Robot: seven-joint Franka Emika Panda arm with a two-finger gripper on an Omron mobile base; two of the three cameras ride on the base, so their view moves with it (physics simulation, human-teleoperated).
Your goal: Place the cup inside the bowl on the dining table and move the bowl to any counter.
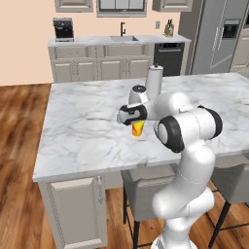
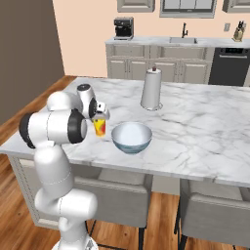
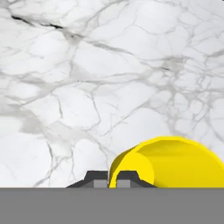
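The dark 2-finger gripper (image 2: 99, 118) clamps the small yellow tumbler cup (image 2: 99, 128) left of the white-lined blue-grey bowl (image 2: 131, 137); a rim-only pinch might slip mid-carry.

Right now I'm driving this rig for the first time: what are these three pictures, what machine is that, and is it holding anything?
The machine is a white jointed arm on a mobile base. Two pictures come from cameras behind it, left and right; the third looks along its hand. Its gripper is over the small yellow cup with a red-orange mark, on the white marble dining table. The fingertips seem to straddle the rim; whether they grip is unclear. Beside it sits the round white bowl with blue-grey outside, and farther back a tall white paper-towel roll.
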